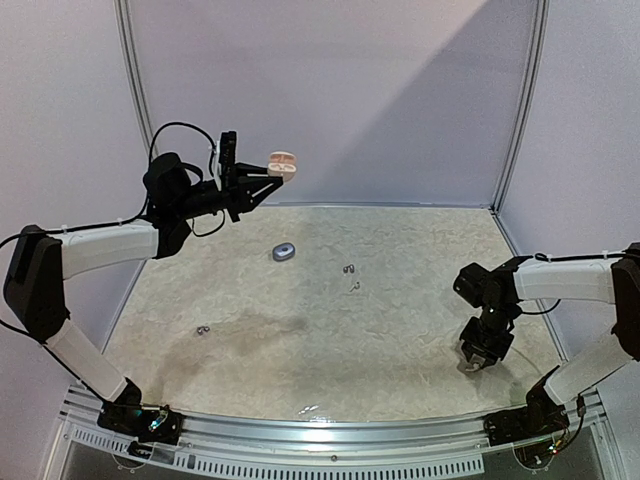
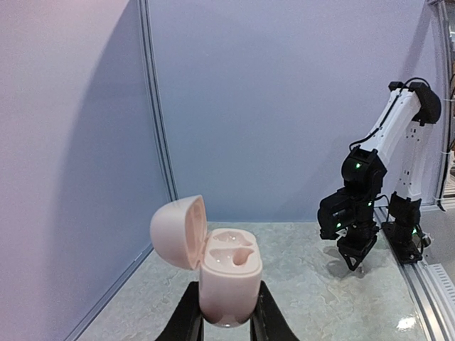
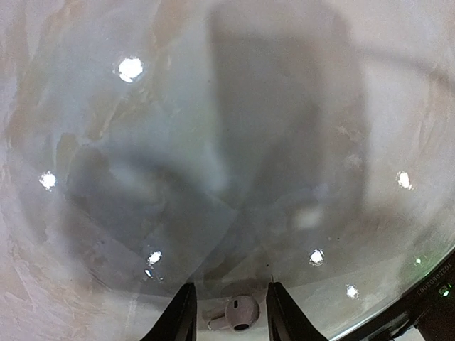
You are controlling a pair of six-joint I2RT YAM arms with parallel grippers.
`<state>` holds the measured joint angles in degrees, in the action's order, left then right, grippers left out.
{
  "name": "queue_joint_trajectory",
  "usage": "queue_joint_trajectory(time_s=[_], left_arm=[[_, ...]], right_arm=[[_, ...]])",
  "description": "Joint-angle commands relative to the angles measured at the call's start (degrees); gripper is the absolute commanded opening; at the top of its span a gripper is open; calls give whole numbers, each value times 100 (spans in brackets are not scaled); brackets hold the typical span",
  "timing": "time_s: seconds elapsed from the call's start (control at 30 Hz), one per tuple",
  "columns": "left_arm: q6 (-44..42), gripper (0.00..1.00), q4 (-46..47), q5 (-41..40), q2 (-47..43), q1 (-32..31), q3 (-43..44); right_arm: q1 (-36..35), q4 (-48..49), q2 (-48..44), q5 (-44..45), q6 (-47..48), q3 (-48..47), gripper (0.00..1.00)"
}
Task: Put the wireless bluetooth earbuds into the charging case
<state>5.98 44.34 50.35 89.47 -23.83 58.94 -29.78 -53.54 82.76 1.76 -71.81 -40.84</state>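
My left gripper (image 1: 262, 183) (image 2: 226, 316) is shut on the base of a pale pink charging case (image 1: 282, 163) (image 2: 227, 277) and holds it high above the table's far left. The case's lid is swung open and both wells look empty. My right gripper (image 1: 478, 362) (image 3: 229, 309) points straight down at the table on the near right. It stands open around a white earbud (image 3: 238, 313) lying on the surface, with a gap on each side. More tiny earbud pieces lie mid-table (image 1: 349, 267) (image 1: 355, 287) and near the left (image 1: 203, 329).
A small grey-blue closed case (image 1: 284, 252) lies on the marbled table (image 1: 400, 330) towards the back centre. Lilac walls enclose the back and sides. A metal rail (image 1: 330, 435) runs along the near edge by the arm bases.
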Motion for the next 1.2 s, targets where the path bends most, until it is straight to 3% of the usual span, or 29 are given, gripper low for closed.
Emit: queue_joint_trajectory(time_s=[0.0,0.3,0.43,0.67,0.83,1.03,1.17], left_arm=[[-79,0,110,-16,-18,79,-23],[-78,0,81,-16,13,84,4],[-129,0,47,-24,16,89,-5],[-149,0,41,-51,5,89,-22],[-154,0,47,-50,2,90,-31],[-160,0,52,-51,-9,90,-55],[-184,0,48,-52,-21,95,-92]], right_arm=[[-64,147,138,-114,-52,110,34],[-72,120,83,-69,-14,69,15],[-76,-33,61,89,186,-232,13],[-88,-248,147,101,432,-474,18],[-127,-77,54,108,388,-407,14],[-201,-186,141,120,484,-507,32],[-203,88,296,29,543,-462,32]])
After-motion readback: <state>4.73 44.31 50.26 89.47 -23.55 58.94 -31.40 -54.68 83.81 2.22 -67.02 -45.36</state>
